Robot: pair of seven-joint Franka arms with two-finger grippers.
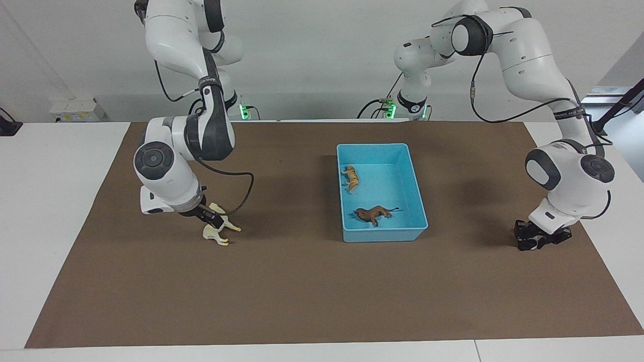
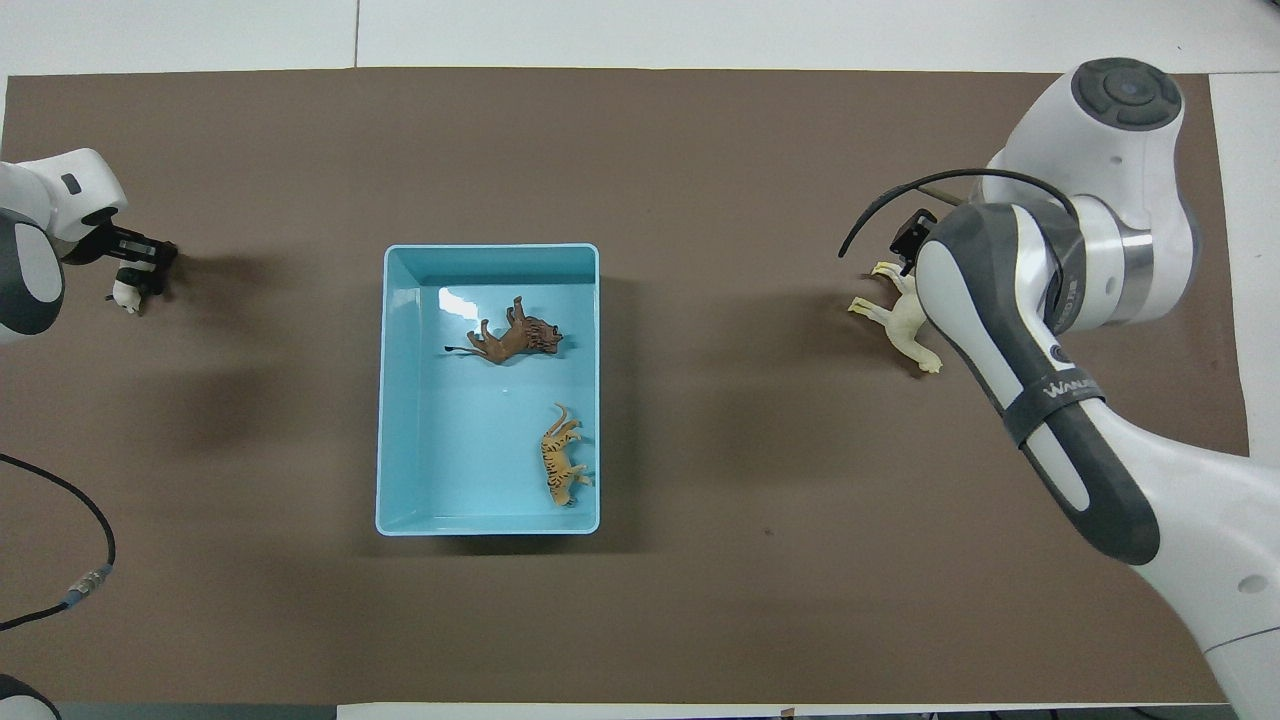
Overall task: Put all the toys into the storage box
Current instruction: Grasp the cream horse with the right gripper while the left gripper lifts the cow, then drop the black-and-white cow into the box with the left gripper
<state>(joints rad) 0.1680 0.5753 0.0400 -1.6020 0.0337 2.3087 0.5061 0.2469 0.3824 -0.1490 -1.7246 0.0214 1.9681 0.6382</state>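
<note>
**Left end effector down on the panda, right one descending to the llama: grip, then lift clear**

The left end effector (image 1: 541, 240) sits low on the surface (image 1: 302, 291), well apart from the storage box (image 1: 375, 146) toward the left arm's end, and is clenched on the panda (image 2: 124, 294), of which a black-and-white part shows under the fingers. The right end effector (image 1: 211, 217) is released and still coming down toward the llama (image 1: 217, 232), which lies on its side well apart from the storage box toward the right arm's end. The tiger (image 1: 352, 178) and the lion (image 1: 373, 214) already lie in the storage box.

The step in hand is picking up both remaining toys. For the panda, I judge a straight lift best, high enough to clear the storage box rim before moving across. The llama's thin legs stick out, so the grip should close across its body, not the legs. Release each toy low over a bare part of the storage box floor.
</note>
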